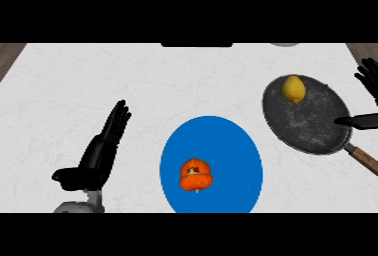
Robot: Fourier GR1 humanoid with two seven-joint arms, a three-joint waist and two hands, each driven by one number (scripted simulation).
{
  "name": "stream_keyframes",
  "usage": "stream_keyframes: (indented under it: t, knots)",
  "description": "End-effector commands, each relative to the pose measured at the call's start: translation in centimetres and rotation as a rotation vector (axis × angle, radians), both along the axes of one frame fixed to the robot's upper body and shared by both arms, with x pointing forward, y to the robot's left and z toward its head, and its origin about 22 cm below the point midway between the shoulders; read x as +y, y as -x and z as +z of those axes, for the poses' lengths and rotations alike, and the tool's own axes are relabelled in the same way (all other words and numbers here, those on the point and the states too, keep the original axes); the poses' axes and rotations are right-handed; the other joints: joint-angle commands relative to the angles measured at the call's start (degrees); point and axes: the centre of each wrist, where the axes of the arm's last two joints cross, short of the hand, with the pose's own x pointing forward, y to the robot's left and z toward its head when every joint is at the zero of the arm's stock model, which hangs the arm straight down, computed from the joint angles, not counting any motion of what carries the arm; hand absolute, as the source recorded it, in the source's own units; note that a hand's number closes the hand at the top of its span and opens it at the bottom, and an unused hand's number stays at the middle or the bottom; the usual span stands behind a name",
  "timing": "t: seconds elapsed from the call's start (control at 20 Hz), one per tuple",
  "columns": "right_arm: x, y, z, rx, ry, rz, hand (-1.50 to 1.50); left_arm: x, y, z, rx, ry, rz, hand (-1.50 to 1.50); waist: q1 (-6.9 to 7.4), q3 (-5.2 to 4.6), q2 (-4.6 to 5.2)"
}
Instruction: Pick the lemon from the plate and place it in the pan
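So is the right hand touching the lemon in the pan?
Apart. The head view shows the lemon lying in the pan, with bare pan surface between it and the right hand, open at the right edge.

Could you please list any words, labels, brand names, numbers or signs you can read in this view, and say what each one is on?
None: no readable text shows anywhere.
The lemon, the dark pan, the blue plate and the orange vegetable on it carry no lettering.
The white counter shows only faint marbling.
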Motion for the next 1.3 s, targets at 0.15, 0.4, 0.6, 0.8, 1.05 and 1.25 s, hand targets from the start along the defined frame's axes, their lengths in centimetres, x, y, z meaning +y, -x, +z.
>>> stream_keyframes:
  t: [0.15, 0.4, 0.6, 0.8, 1.05, 1.25]
  knots:
    - [-5.3, 5.2, -0.8, -0.006, -0.056, 0.110, -1.50, 0.5, 1.0, 1.5, 0.009, 0.000, -0.010, 0.00, 0.42, 0.05, -0.03]
    - [-6.4, 6.5, -0.3, -0.032, 0.006, 0.136, -1.50, -0.4, -0.5, 0.7, -0.008, 0.005, 0.007, 0.00, 0.01, 0.01, -0.01]
    - [-5.8, 7.6, -2.1, -0.042, 0.008, 0.114, -1.50, 0.6, 0.4, 1.0, 0.019, -0.003, 0.014, 0.00, 0.04, 0.00, -0.09]
    - [-6.4, 9.0, -1.8, -0.011, 0.010, 0.174, -1.50, 0.1, 0.4, -0.2, -0.001, 0.007, 0.021, 0.00, -0.77, -0.08, -0.30]
    - [-6.5, 9.3, -2.1, -0.025, 0.049, 0.126, -1.50, 0.0, 0.7, 1.4, -0.004, -0.013, 0.006, 0.00, 0.20, 0.02, -0.09]
    - [-6.0, 9.5, -1.8, -0.009, 0.091, 0.122, -1.50, 1.1, 0.8, -1.2, -0.008, 0.014, 0.015, 0.00, -0.35, -0.08, -0.16]
